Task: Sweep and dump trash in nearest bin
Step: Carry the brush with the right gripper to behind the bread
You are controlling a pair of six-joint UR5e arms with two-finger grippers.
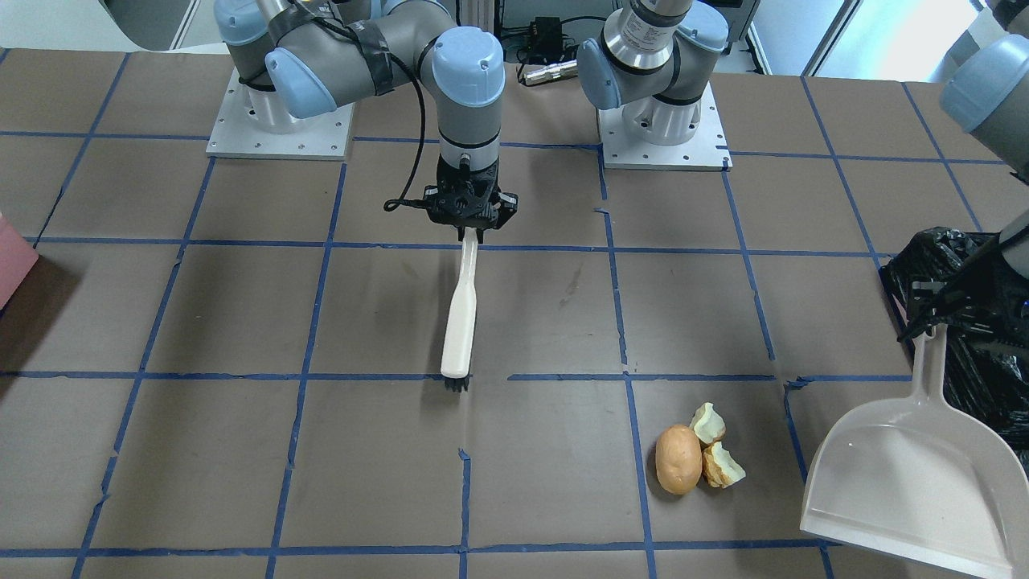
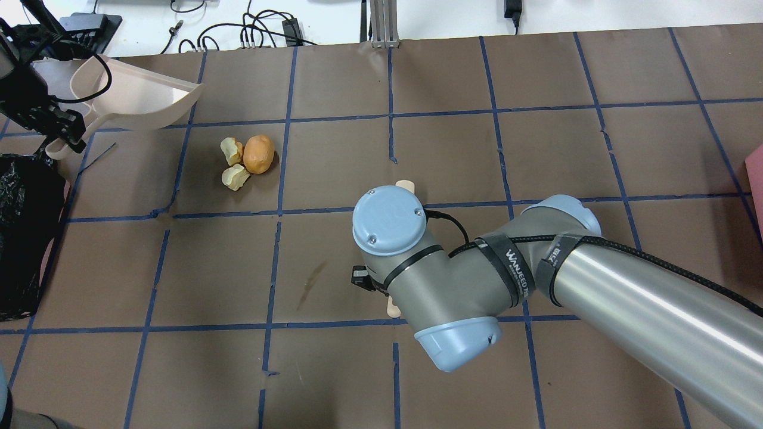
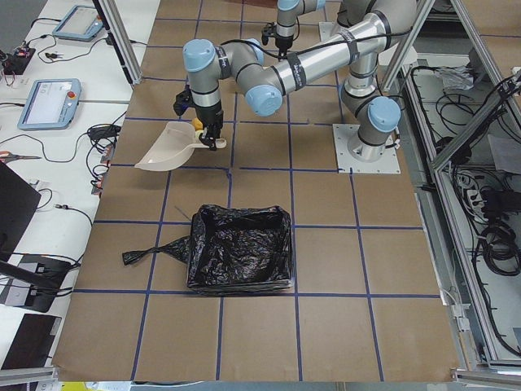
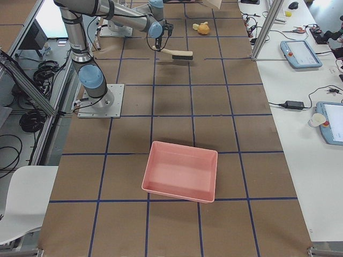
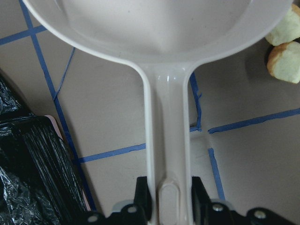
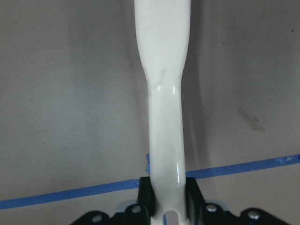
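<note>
Trash: a cluster of one brown potato-like lump and two pale yellow torn chunks point(image 1: 683, 458), lying on the brown paper table, touching each other.
Right gripper point(image 6: 166, 197): clamped on the handle end of the cream plastic brush point(image 1: 460, 310).
Brush axis: it points away from the robot, with the black bristles at the far end. It is well apart from the trash, toward the robot's right.
Left gripper point(image 5: 168, 199): closed on the handle of the pale beige plastic dustpan point(image 1: 908, 482).
Dustpan: near the trash on the robot's left, apparently lifted. No trash shows in its scoop.
Sweep direction: probably leftward, from the brush across the trash toward the dustpan.
Bin: a black bag-lined box point(image 3: 240, 244) beyond the dustpan from the trash. Only the crinkled bag shows inside.
Pink rectangular tray point(image 4: 182, 171): far from the trash, on the robot's right.
</note>
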